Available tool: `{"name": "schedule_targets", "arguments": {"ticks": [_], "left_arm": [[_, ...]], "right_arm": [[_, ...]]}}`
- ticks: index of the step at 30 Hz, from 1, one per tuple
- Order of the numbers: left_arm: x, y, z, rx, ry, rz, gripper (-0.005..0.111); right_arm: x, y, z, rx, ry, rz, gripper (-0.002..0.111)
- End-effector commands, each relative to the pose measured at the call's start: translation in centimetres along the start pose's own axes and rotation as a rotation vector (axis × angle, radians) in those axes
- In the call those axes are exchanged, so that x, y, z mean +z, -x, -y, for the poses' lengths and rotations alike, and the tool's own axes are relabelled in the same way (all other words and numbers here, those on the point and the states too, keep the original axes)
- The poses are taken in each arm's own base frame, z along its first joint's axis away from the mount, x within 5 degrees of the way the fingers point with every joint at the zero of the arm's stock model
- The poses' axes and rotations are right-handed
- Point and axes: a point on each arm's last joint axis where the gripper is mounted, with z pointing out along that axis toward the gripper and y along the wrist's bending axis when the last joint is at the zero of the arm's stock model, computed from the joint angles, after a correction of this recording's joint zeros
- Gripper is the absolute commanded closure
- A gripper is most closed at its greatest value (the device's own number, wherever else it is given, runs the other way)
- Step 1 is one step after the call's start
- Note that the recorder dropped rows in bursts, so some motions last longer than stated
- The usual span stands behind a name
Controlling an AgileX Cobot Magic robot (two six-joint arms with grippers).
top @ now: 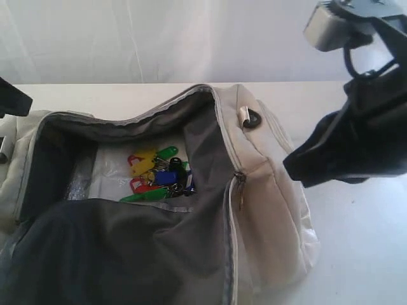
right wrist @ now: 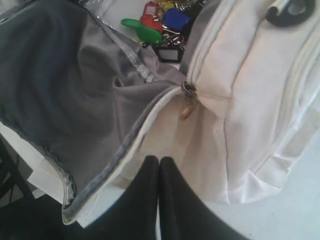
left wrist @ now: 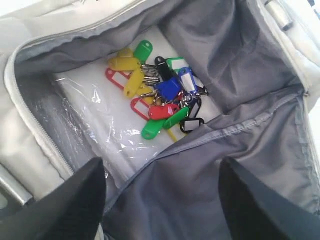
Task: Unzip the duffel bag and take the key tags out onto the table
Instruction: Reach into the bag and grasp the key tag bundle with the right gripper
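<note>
Duffel bag (top: 267, 190) sits unzipped on the counter (top: 356, 241). The key tags (top: 159, 175) lie on clear film (left wrist: 100, 125) on the bag floor, at 9 o'clock of the zipper pull (top: 240, 190).

Left end effector (left wrist: 161, 162): fingers wide apart, empty, over the opening. Right end effector (top: 343, 152): fingers together, empty, at 3 o'clock of the bag.

Risks:
- The sagging lining at 6 o'clock could snag a finger.
- The pinch may catch the film, or only one tag, so the bunch slips.

Count: one bag, one bunch, roughly a dozen overlapping tags (unsure), two end effectors.
</note>
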Motion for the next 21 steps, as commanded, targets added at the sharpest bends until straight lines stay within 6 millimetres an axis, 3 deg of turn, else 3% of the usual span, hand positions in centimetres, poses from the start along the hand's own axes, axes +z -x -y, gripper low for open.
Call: {"name": "schedule_targets", "arguments": {"ticks": [1,3,5,10,11,16,19,21], "left_arm": [[-1.0,-0.4,1.4,0.003,-0.027,-0.009,0.040],[-1.4,-0.8,2.1,0.012,-0.042,-0.014,0.042],[-1.9,-1.4,2.9,0.026,-0.036,0.003,0.052],[-2.7,-4.1,4.6,0.059,0.014,0.075,0.096],[-2.9,-5.2,5.2,0.083,0.044,0.111,0.106],[-0.8,-10.3,4.9,0.034,0.105,0.144,0.107],[1.0,-12.2,3.7,-0.004,0.121,0.113,0.107],[1.6,-12.8,3.4,-0.032,0.117,0.110,0.107]], "right_arm": [[1.8,2.0,-0.2,-0.043,0.088,0.003,0.108],[2.9,3.2,-0.6,-0.081,0.144,0.020,0.108],[4.0,4.3,-0.9,-0.110,0.165,0.021,0.108],[8.5,7.1,-2.1,-0.188,0.197,-0.043,0.108],[10.9,8.0,-2.1,-0.230,0.164,-0.076,0.108],[19.5,10.5,-0.8,-0.267,0.086,-0.187,0.108],[22.6,11.0,-0.2,-0.242,0.075,-0.226,0.107],[23.6,11.3,-0.1,-0.270,0.049,-0.250,0.097]]}}
